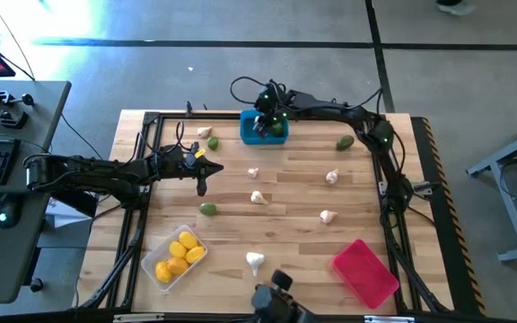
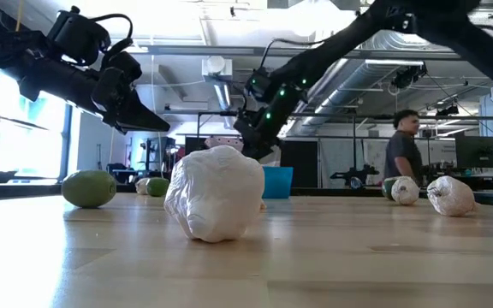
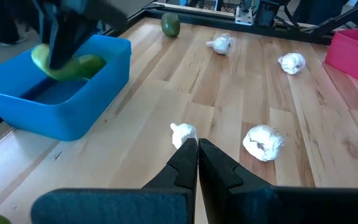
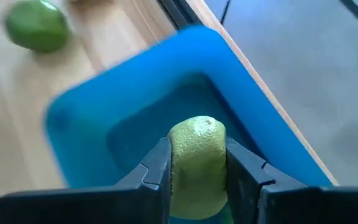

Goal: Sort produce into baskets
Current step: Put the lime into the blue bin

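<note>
My right gripper (image 1: 273, 126) hangs over the blue basket (image 1: 257, 131) at the table's far edge, shut on a light green produce piece (image 4: 196, 167). My left gripper (image 1: 202, 172) waits shut over the left middle of the table, well above bare wood. Three more green pieces (image 1: 345, 142) (image 1: 207, 209) and several whitish garlic bulbs (image 1: 258, 197) lie loose on the wood. The clear basket (image 1: 155, 244), near left, holds several yellow pieces (image 1: 181, 253). The red basket (image 1: 364, 272) stands near right. My right gripper pinches the green piece by two opposite sides (image 4: 178, 163) between its two fingers (image 4: 157, 169). The fingers slant down from above. The piece is lifted clear, over the inside of the blue basket (image 4: 135, 124).
A dark frame (image 1: 393, 193) runs along the table's left and right sides. Bare wood lies in the middle, between the scattered bulbs. A large garlic bulb (image 2: 216, 195) sits close to the near edge. A person (image 2: 400, 154) stands in the room beyond.
</note>
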Controlling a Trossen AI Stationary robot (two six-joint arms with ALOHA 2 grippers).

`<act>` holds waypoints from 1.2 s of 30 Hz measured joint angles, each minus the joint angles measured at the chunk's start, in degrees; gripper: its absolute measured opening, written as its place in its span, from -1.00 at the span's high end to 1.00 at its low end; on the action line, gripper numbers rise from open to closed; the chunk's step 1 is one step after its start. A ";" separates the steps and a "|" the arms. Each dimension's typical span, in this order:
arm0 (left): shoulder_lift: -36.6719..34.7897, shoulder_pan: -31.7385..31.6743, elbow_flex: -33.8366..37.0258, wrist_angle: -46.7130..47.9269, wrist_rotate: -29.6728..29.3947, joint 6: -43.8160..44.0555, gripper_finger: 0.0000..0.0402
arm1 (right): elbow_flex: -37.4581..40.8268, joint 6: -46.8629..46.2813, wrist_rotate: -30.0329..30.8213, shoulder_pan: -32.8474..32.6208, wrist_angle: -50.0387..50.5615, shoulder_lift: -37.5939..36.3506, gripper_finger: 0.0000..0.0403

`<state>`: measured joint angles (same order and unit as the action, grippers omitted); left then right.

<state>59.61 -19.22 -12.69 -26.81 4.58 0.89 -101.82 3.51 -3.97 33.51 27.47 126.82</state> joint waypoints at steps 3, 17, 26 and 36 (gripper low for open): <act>0.00 0.00 0.00 0.04 0.00 0.31 1.00 | -1.38 -0.04 0.06 0.61 2.26 2.27 0.53; -0.02 0.00 -0.03 3.89 0.05 2.03 1.00 | -4.22 0.68 1.35 0.92 3.55 3.46 0.00; -0.04 -2.14 -10.94 23.81 -1.81 -3.07 1.00 | -9.88 1.91 1.37 0.66 6.07 3.01 0.00; -0.04 -12.17 -18.88 38.60 -1.22 -4.57 1.00 | -9.88 2.70 2.81 -3.24 0.52 2.91 0.91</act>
<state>59.57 -31.39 -31.56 11.79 3.36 -3.69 -111.70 6.21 -1.16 30.27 27.99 129.72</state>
